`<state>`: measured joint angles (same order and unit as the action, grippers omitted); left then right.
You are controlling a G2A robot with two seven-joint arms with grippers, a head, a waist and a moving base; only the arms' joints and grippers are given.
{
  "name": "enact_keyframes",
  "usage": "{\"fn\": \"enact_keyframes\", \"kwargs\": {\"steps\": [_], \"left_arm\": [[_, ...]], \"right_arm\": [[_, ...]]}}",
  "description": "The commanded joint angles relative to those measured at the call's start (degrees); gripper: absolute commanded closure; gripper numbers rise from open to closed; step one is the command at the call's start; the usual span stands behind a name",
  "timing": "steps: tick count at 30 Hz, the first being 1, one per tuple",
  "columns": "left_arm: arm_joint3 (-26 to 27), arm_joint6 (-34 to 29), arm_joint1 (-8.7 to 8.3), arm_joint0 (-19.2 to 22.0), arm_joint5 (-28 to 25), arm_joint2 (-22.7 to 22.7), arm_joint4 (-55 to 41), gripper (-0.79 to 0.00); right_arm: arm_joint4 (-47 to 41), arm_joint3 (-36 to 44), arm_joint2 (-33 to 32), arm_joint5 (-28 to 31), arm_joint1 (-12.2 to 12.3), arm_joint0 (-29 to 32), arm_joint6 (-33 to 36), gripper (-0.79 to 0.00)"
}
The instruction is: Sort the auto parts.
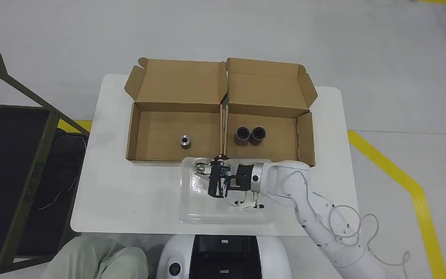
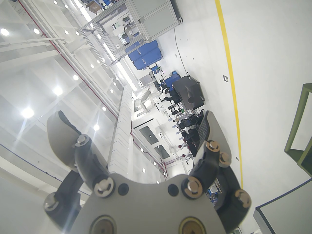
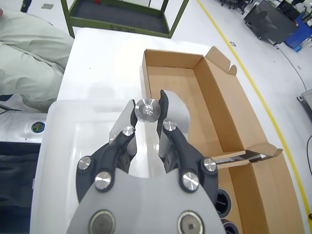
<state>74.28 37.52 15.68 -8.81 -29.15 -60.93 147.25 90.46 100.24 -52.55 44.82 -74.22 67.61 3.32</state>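
Silver disc (image 3: 147, 110) pinched tight in the right gripper (image 3: 147, 103), jaws closed down to its width, over the clear tray (image 3: 73, 127) right next to the left box (image 3: 214, 93). Another silver part (image 1: 185, 141) sitting in that box, two dark rings (image 1: 242, 134) in the right box (image 1: 304, 139). Left gripper (image 2: 132, 118) spread wide, gripping nothing.

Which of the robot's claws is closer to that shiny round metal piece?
The right. The right gripper is shut on the round metal part, above the clear tray. The left gripper is open, facing out into the hall, holding nothing.
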Motion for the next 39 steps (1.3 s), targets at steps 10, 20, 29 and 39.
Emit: {"fn": "enact_keyframes", "kwargs": {"steps": [10, 20, 29, 39], "left_arm": [[0.0, 0.0, 0.00, 0.0, 0.0, 0.0, 0.0, -0.785], [0.0, 0.0, 0.00, 0.0, 0.0, 0.0, 0.0, -0.785], [0.0, 0.0, 0.00, 0.0, 0.0, 0.0, 0.0, -0.785], [0.0, 0.0, 0.00, 0.0, 0.0, 0.0, 0.0, -0.785]], "right_arm": [[3.5, 6.2, -2.9, -4.1, 0.9, 1.1, -11.9, 0.000], [4.7, 9.7, -5.6, -6.3, 1.8, 2.7, -18.7, 0.000], [5.4, 13.0, -8.0, -8.0, 2.5, 4.8, -21.8, 0.000], [6.5, 15.2, -9.8, -9.6, 3.2, 6.1, -24.3, 0.000]]}}
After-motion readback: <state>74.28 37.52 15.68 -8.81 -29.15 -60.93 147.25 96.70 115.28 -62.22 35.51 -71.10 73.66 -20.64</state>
